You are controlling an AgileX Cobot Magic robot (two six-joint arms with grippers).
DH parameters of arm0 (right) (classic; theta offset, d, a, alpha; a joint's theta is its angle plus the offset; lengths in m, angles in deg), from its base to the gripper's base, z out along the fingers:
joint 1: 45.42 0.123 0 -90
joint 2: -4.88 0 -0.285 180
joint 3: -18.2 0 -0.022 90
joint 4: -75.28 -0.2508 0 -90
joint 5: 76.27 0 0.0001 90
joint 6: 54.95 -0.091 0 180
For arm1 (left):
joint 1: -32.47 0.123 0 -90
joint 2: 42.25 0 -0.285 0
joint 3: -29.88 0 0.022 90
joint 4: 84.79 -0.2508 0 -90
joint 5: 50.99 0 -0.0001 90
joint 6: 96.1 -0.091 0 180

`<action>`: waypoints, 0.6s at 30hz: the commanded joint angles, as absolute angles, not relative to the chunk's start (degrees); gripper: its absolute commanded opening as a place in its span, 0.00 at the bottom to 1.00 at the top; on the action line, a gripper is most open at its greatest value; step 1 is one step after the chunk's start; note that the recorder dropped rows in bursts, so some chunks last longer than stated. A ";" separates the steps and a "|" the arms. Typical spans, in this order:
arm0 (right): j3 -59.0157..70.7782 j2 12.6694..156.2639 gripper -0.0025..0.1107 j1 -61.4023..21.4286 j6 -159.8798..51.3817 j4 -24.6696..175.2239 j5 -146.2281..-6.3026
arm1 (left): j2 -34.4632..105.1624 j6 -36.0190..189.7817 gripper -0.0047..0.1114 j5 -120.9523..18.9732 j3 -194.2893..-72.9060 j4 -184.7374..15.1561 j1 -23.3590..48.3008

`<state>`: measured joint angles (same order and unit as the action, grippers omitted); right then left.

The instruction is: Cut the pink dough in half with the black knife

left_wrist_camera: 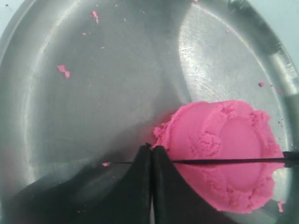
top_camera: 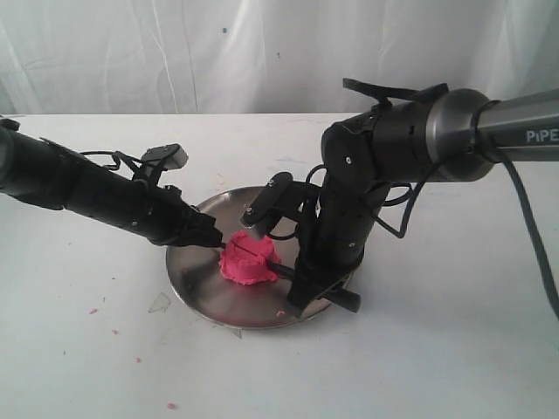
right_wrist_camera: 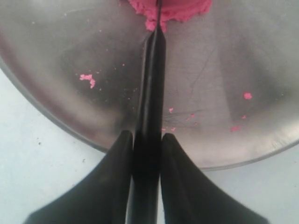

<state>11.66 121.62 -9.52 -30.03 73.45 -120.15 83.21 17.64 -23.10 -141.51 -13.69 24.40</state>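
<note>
The pink dough [top_camera: 247, 262] is one round mound on the steel plate [top_camera: 236, 301]. The black knife [top_camera: 255, 250] lies across its top, the thin blade [left_wrist_camera: 224, 161] seen edge-on and sunk into the dough [left_wrist_camera: 224, 140]. My right gripper [top_camera: 297, 279] is shut on the knife handle [right_wrist_camera: 150, 107] at the plate's near right rim, its fingers [right_wrist_camera: 119, 154] on either side of it. My left gripper [left_wrist_camera: 152, 148] is shut at the dough's left side. Its fingers cover the blade where it crosses them, and I cannot tell whether they touch it.
Pink crumbs [left_wrist_camera: 63, 71] dot the plate [left_wrist_camera: 117, 93], and more crumbs [top_camera: 92, 311] lie on the white table in front. A small clear scrap [top_camera: 160, 303] sits by the plate's left rim. A white curtain hangs behind.
</note>
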 commanded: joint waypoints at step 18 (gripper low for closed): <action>11.46 123.76 0.02 -9.95 -29.22 73.33 -119.79 | 83.63 15.93 0.04 -24.95 -141.80 -15.35 23.74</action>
